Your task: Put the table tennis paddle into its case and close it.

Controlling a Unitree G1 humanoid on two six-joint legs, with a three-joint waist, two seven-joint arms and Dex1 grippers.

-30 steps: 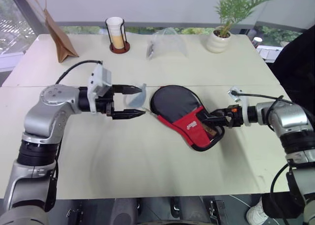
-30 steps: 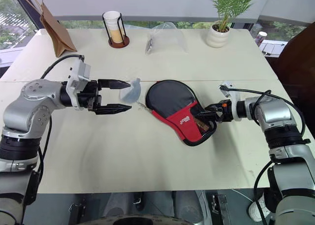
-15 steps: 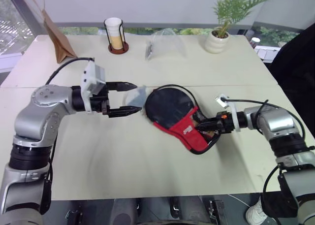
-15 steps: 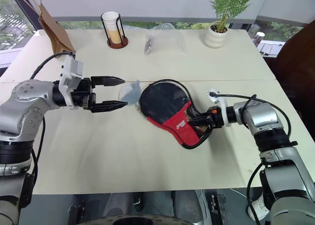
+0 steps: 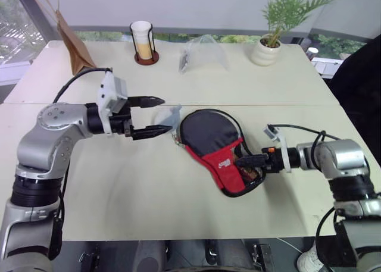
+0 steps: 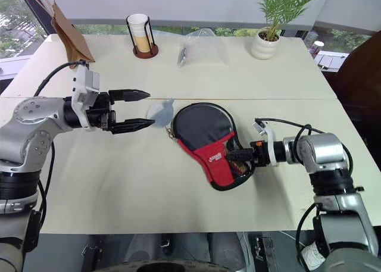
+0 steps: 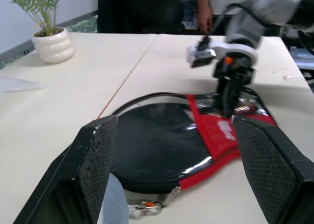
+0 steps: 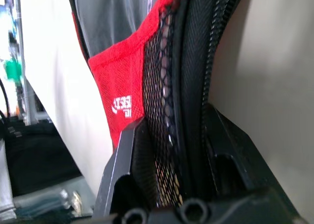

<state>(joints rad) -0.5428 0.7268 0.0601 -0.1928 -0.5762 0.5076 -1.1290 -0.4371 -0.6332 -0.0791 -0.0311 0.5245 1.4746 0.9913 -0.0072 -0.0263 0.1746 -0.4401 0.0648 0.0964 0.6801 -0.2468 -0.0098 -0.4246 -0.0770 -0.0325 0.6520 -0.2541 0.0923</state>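
The case [image 5: 209, 134], a black paddle-shaped pouch with a red panel [image 5: 223, 163] and white logo, lies flat at mid-table. My right gripper [image 5: 239, 162] comes in from the right, shut on the case's mesh-and-zip edge [image 8: 169, 111]. The black zip edge curls around the case's far side. The table tennis paddle is hidden; something tan shows through the mesh. My left gripper [image 5: 165, 113] hovers open just left of the case, with its wide fingers [image 7: 93, 170] framing the case from that side. Between its tips sits a small grey-blue plush toy [image 5: 172, 115].
Along the table's far edge stand a brown paper bag [image 5: 71, 43], a cup in a black wire holder [image 5: 143, 43], a clear plastic bag [image 5: 202, 49] and a potted plant [image 5: 266, 46]. A person [image 7: 206, 8] stands beyond the table's right end.
My right gripper has closed on the case's mesh end and drawn back toward me, dragging and turning the case slightly. The left gripper stays open in place.
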